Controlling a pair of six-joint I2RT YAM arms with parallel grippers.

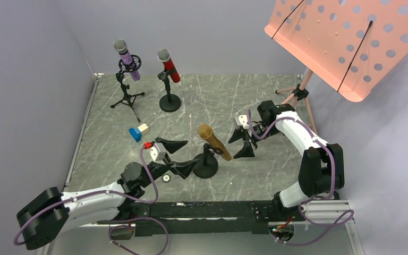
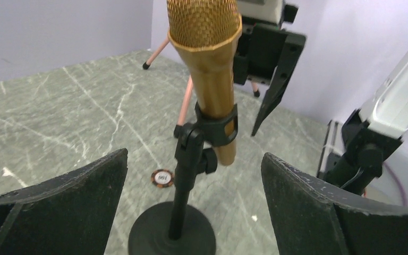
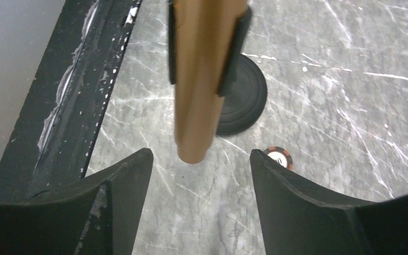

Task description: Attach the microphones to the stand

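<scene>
Gold metallic handheld microphone (image 1: pixel 213 141): seated tilted in clip of black round-base desk stand (image 1: pixel 206 169), table centre.
Purple glitter microphone (image 1: pixel 126 57): clipped on black tripod stand (image 1: pixel 127 98).
Red glitter microphone (image 1: pixel 169 66): clipped on rear disc-base stand (image 1: pixel 170 102).
Left gripper (image 1: pixel 188 156), right gripper (image 1: pixel 241 144): spread, empty (flanking gold one).
Judged complete; only withdrawal left.

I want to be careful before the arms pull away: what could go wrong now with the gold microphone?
The right gripper, open, flanks the tail of the gold microphone; a skewed retreat could knock the tail and loosen it in the clip. The left gripper is open close to the stand; brushing the post might tip it on its small round base.
</scene>
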